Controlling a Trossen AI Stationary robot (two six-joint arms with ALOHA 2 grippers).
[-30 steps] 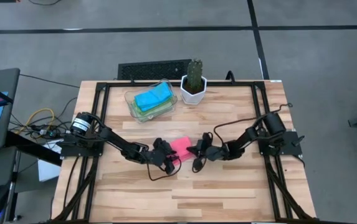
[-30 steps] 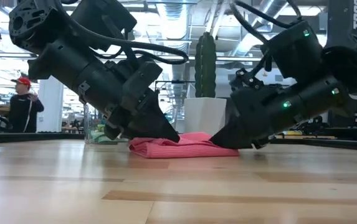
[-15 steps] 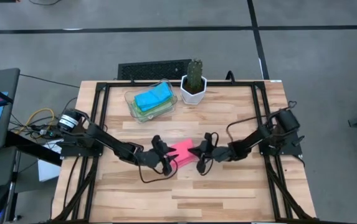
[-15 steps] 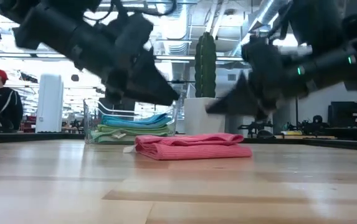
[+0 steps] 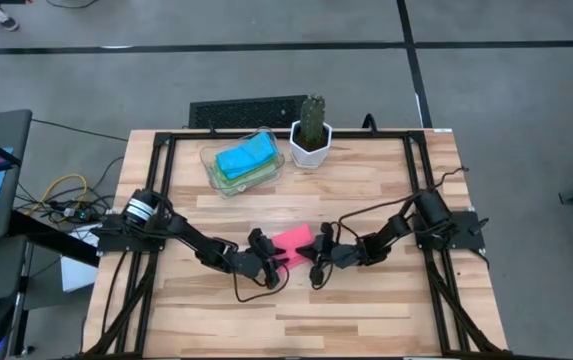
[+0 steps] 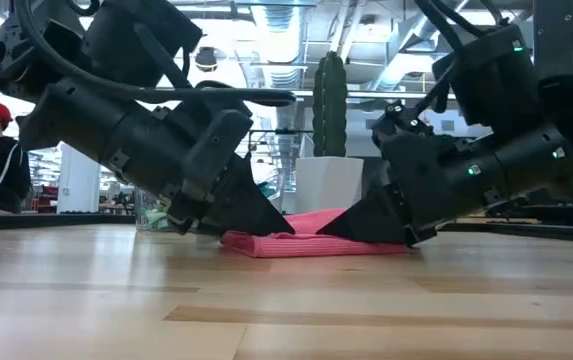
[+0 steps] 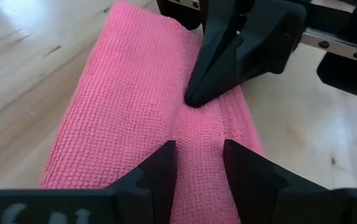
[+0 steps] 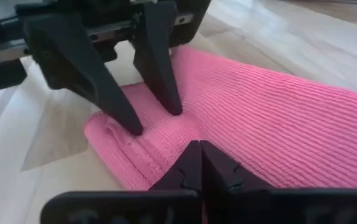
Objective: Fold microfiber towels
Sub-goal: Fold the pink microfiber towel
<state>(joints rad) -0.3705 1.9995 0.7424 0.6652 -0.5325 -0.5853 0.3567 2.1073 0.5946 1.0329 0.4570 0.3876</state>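
Risk: both grippers press on one small fold, so a drag sideways would probably pull the layers apart.
Pink towel (image 5: 291, 243): folded into a ribbed slab, a bit lumpy at one end, lying mid-table at 6 o'clock from the cactus pot (image 5: 310, 143).
Left gripper (image 5: 274, 257): fingers parted, tips resting on the cloth, grasping nothing.
Right gripper (image 5: 315, 250): clenched tight, tip poking the towel's top.
Other towels (image 5: 245, 158): stacked in the clear tray (image 5: 210, 157) at 11 o'clock.
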